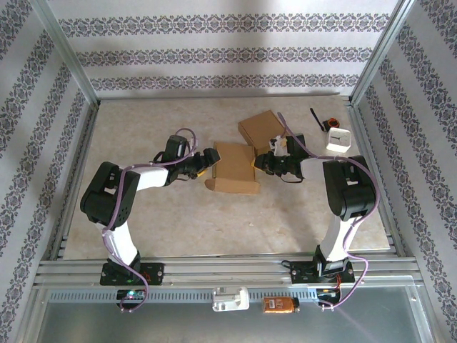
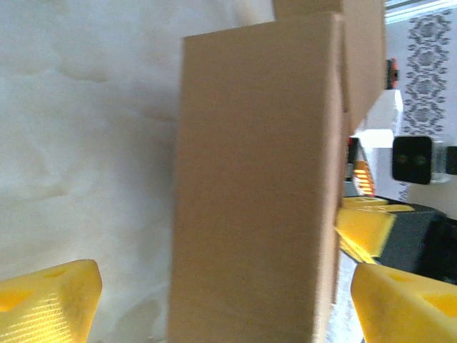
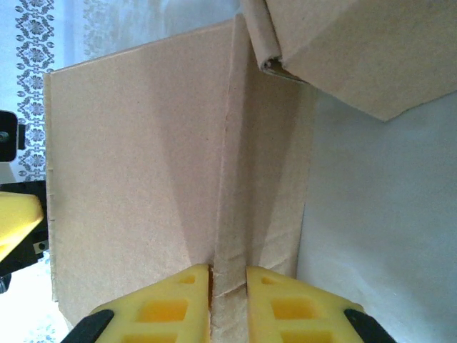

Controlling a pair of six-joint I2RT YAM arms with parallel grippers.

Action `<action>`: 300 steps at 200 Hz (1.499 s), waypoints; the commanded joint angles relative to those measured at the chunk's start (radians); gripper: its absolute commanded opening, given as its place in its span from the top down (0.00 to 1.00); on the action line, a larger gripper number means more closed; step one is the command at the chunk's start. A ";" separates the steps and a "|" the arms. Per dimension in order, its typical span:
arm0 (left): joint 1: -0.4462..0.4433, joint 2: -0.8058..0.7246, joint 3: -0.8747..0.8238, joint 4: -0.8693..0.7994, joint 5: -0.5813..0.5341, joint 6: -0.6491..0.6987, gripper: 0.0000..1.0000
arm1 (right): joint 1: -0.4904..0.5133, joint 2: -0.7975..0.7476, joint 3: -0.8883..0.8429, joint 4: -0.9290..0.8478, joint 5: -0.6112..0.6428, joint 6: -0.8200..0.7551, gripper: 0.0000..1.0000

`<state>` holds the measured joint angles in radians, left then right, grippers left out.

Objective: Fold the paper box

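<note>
The box (image 1: 235, 168) lies on the table (image 1: 178, 221) between the two grippers, a brown cardboard blank partly raised. The left gripper (image 1: 212, 158) meets it from one side and the right gripper (image 1: 258, 163) from the other, so the two sets of fingertips face each other across it.

In the right wrist view, the right gripper (image 3: 228, 289) has its yellow fingers (image 3: 161, 307) almost pressed together. They pinch a narrow creased fold of the box (image 3: 136, 171) that runs straight out from between the tips. A broad panel spreads away on one side of the fingers. A narrower strip lies on the other side, with bare table (image 3: 385, 214) beyond it. Ahead of the tips, a second cardboard piece (image 3: 357, 50) sits over the far end of the fold; whether the two touch cannot be told.

In the left wrist view, the left gripper (image 2: 225, 304) has its fingers (image 2: 43, 304) spread wide, with a side of the box (image 2: 257, 186) between them. One finger is well apart from the box, with table showing in the gap. The other finger is just beside the box's edge, and contact there cannot be made out. Past that finger sits the yellow tip of the right gripper (image 2: 364, 225).

From above, the second cardboard piece (image 1: 260, 127) lies just beyond the right fingers, and a white block (image 1: 338, 138) sits farther off on the same side.
</note>
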<state>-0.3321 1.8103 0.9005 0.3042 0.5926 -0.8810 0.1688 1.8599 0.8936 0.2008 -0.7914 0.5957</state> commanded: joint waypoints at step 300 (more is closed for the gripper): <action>-0.069 -0.142 0.061 -0.073 -0.133 -0.224 0.54 | 0.493 -0.625 -0.220 0.042 0.683 -1.078 0.18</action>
<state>-0.4168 1.7256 0.9264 0.2924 0.4900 -1.0443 0.5560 1.2629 0.7704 0.1001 -0.2649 0.0219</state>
